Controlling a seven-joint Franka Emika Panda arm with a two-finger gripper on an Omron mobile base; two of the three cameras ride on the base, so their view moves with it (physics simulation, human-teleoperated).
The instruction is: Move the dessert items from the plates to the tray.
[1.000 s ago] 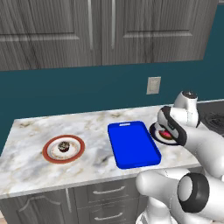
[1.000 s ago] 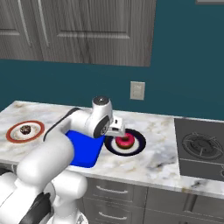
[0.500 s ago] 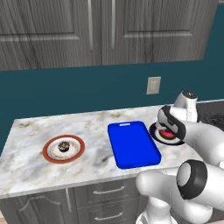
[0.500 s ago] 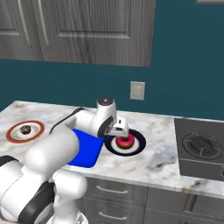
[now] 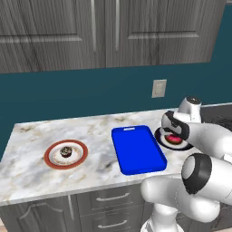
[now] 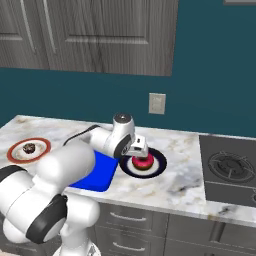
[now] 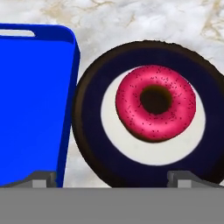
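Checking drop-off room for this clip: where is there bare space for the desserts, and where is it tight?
The blue tray is bare inside. Open marble lies between it and the white plate holding the cupcake. It is crowded where the navy plate, with the donut, nearly meets the tray's rim under the gripper.

Speckled pink-red donut (image 7: 155, 102) on a navy, white-ringed plate (image 7: 87, 113); bright blue tray (image 7: 30, 105); grey-veined marble counter (image 7: 144, 19).

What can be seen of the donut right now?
The donut is a round pink-red ring with dark specks and a dark centre hole. It lies flat and whole on the white ring of the navy plate, right of the tray. The end effector hangs above it, fingers apart, not touching it.
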